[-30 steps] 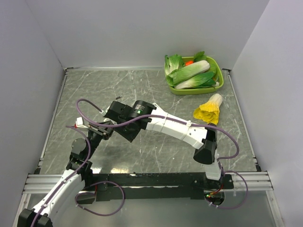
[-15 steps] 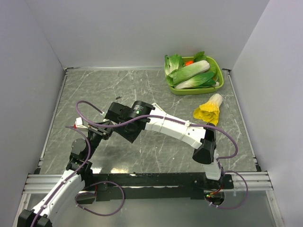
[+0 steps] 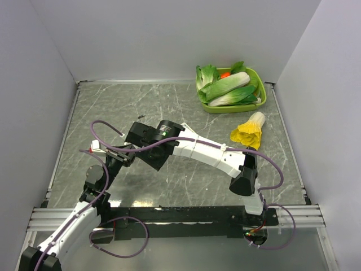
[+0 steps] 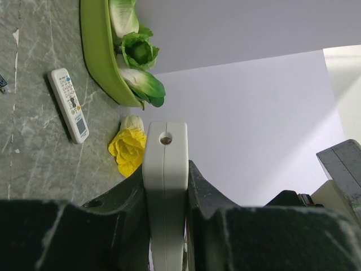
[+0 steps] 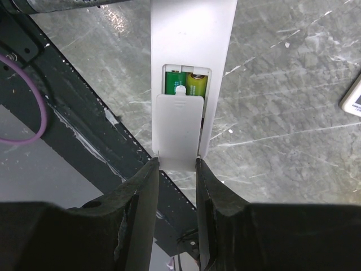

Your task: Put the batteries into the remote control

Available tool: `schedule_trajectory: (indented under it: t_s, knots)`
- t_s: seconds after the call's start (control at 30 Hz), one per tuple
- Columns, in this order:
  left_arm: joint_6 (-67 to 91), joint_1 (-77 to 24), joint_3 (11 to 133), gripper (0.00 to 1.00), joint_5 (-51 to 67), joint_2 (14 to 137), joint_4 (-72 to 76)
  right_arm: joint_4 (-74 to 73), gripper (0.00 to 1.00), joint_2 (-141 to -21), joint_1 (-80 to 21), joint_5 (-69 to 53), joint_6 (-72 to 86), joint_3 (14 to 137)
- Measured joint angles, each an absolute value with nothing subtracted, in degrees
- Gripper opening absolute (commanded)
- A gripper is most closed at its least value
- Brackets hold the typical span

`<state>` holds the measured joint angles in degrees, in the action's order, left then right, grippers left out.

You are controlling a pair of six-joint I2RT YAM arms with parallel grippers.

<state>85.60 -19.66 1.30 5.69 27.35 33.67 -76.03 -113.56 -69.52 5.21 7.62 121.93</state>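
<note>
Holding the remote (image 4: pixel 164 158) above the table (image 3: pixel 169 107), the left gripper (image 4: pixel 164 189) has its jaws clamped on the two flat faces. The casing lies about level between them. Right gripper (image 5: pixel 176 175): jaws closed against both sides of the near end of the cover (image 5: pixel 179 127), which lies along the back of the remote. Batteries (image 5: pixel 197 84): both seated side by side in the rear compartment, with their green tops showing above the cover's upper edge. Their polarity cannot be read. Cover: on the compartment but short of closed, leaving a strip of the bay open at its far end. Whether its lower edge sits in the track cannot be told. Progress, as judged: loading itself is done, and what is left is to slide the cover forward until it shuts over the cells, then set the remote down. In the top view the arms hide the remote where the two grippers meet, left of centre. Other items: second remote (image 4: pixel 67 104) with coloured buttons flat on the table, green tray (image 3: pixel 225 108) of leafy vegetables at the far right, yellow vegetable (image 3: pixel 248 131) just in front of the tray.
</note>
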Motion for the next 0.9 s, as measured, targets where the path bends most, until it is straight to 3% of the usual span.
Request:
schedule_trajectory:
  t_s: [0.9]
  knots:
    - [84.99, -21.85, 1.28, 0.02, 4.19, 28.84, 36.21, -77.73, 0.31, -113.67, -69.52, 5.89, 7.64, 122.98]
